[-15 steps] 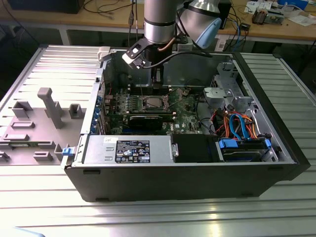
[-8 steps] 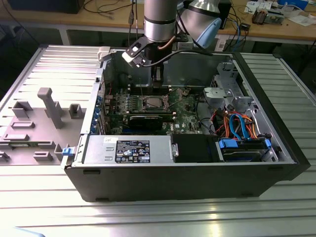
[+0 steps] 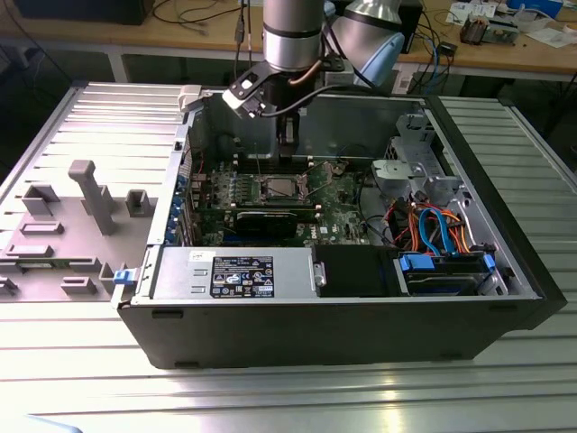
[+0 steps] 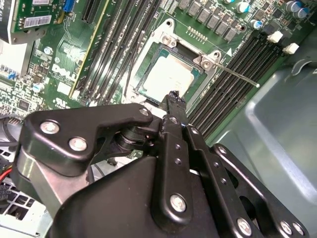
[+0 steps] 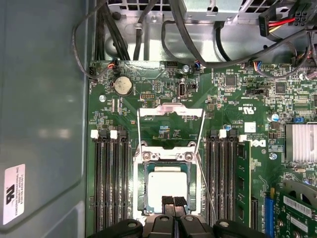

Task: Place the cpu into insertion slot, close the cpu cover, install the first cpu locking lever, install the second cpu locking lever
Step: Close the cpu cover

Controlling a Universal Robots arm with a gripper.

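1. Nearest the lens in both wrist views: gripper (image 5: 174, 201), black linkage body. Fingertips (image 4: 176, 99) were pressed together with nothing between them.
2. Tips sat over one edge of the cpu (image 5: 167, 182); contact with it could not be judged.
3. The cpu lay flat in the insertion slot (image 5: 140, 184), silvery top up, square to the rim.
4. The cpu cover (image 5: 171, 111) was swung open off the slot, on the side away from the gripper; green board showed through its window.
5. One locking lever (image 5: 207, 191), a thin rod, slanted away from the slot's side. A second thin rod (image 5: 138, 130) ran along the cover's other side.
6. Long black memory slots (image 5: 111, 188) flanked the slot on both sides on the green motherboard (image 5: 158, 79); a coin cell (image 5: 123, 85) sat beyond the cover.
7. Exterior view: arm (image 3: 293, 36) stood vertical over the open computer case (image 3: 315, 334), wrist pointing straight down into it.
8. Case lay on its side on a ribbed metal table (image 3: 270, 397); a grey fixture tray (image 3: 54, 248) sat at the exterior view's left.
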